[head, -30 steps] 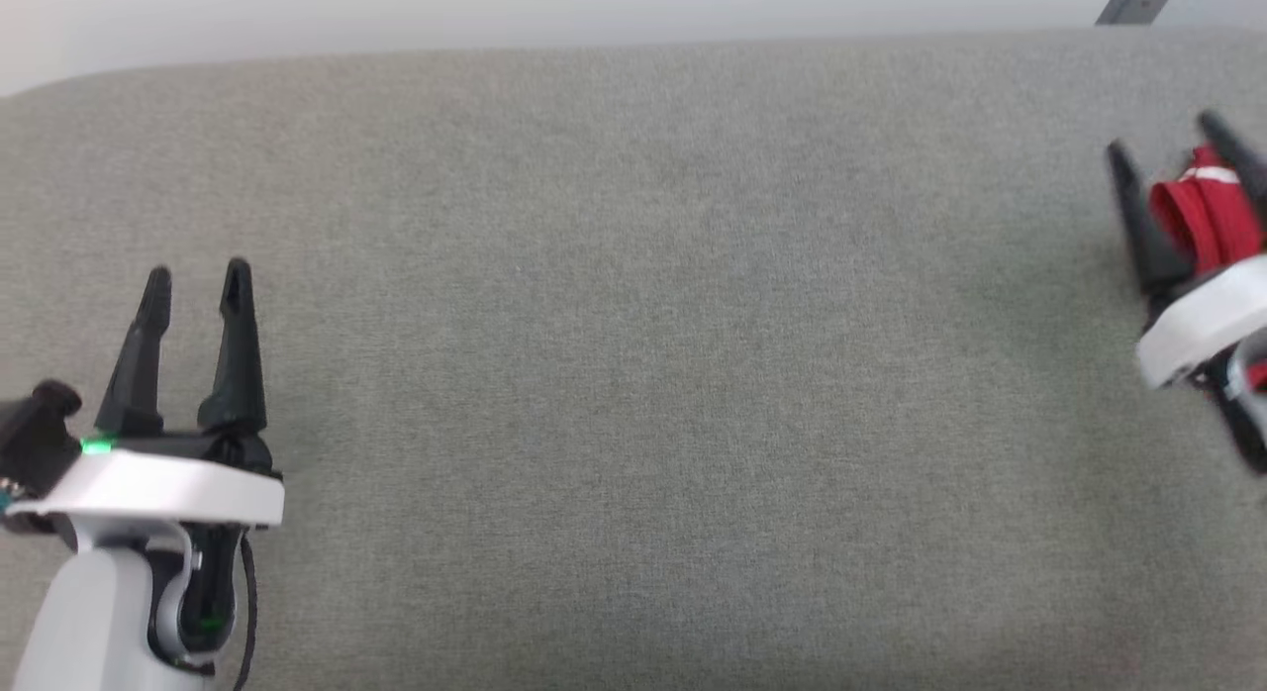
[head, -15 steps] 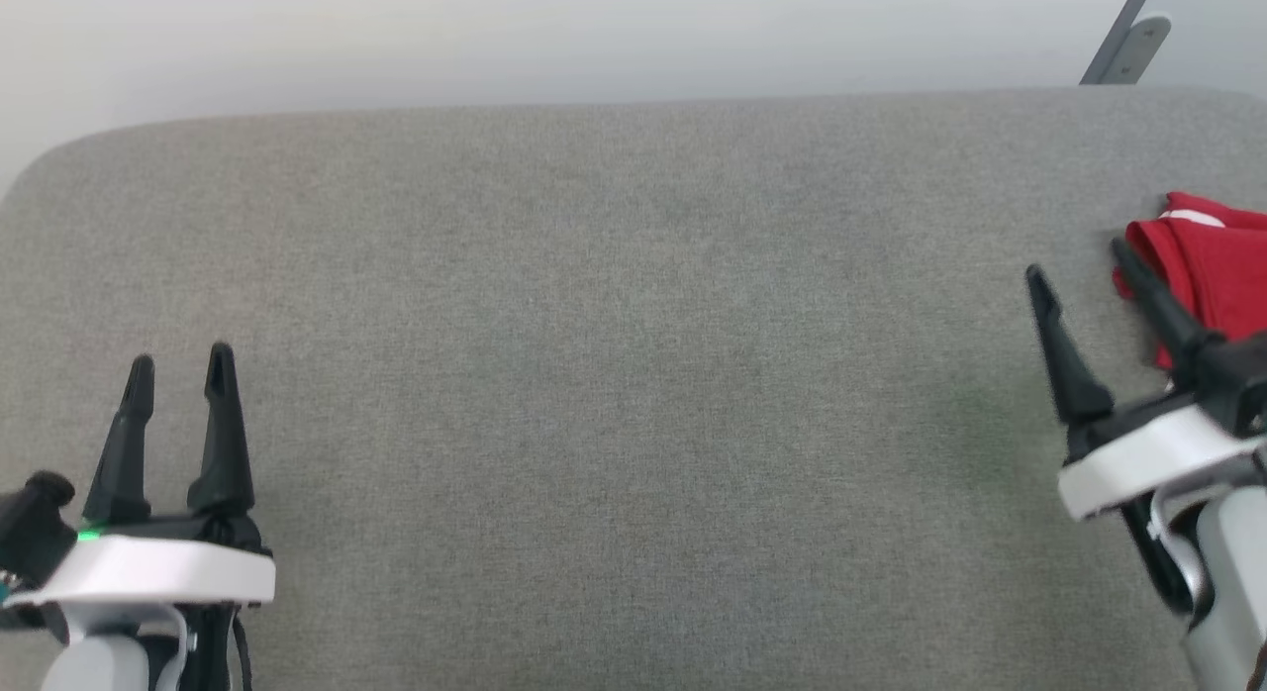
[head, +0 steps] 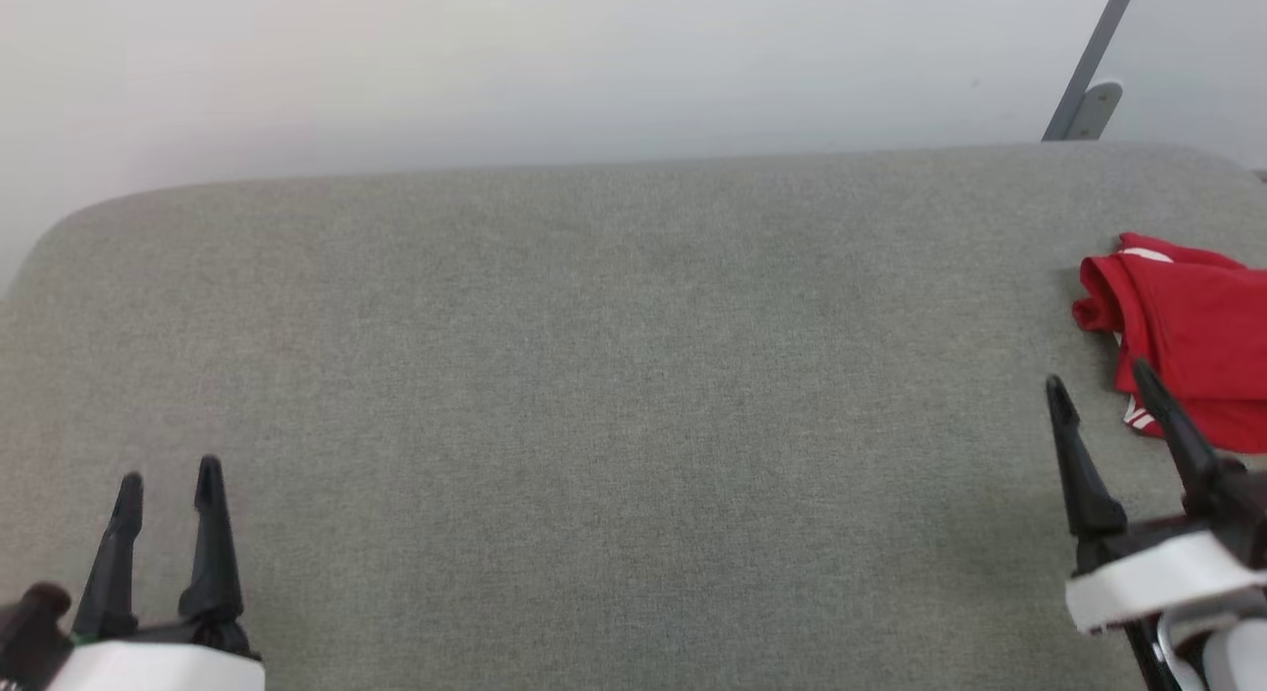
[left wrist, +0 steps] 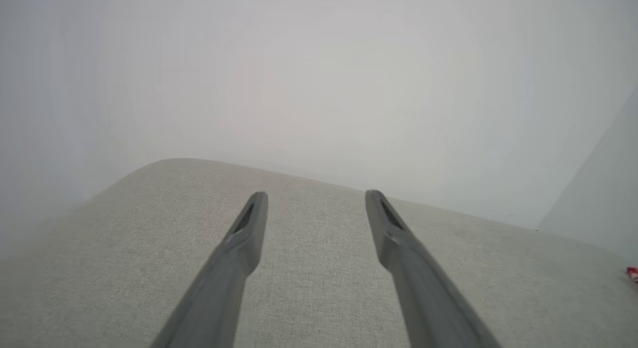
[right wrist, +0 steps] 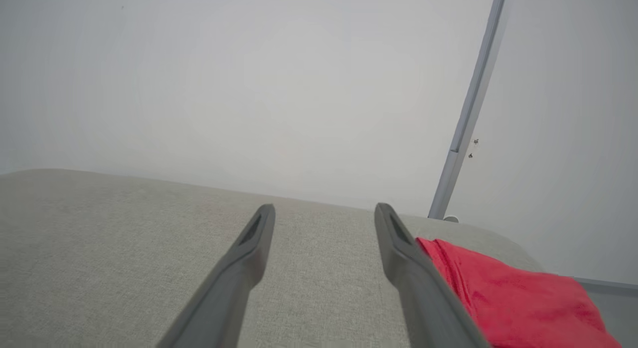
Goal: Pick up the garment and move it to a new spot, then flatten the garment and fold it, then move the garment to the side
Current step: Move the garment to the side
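Note:
The garment point(head: 1193, 335) lies folded into a red bundle at the far right of the grey padded table point(head: 614, 374), a bit of white striped trim showing at its lower left corner. My right gripper point(head: 1104, 386) stands open just in front and to the left of it, empty and apart from the cloth. In the right wrist view the garment point(right wrist: 513, 298) lies beside the right finger of the open right gripper point(right wrist: 324, 211). My left gripper point(head: 168, 478) is open and empty at the lower left, also open over bare table in the left wrist view point(left wrist: 316, 198).
A pale wall point(head: 554, 67) rises behind the table's far rounded edge. A grey metal post point(head: 1089, 67) stands at the back right corner. The table's padded surface stretches bare between my two grippers.
The head camera has tilted up, so the whole scene slid down the picture. My right gripper has drawn back from the garment, which it stood around a second ago and which now lies free.

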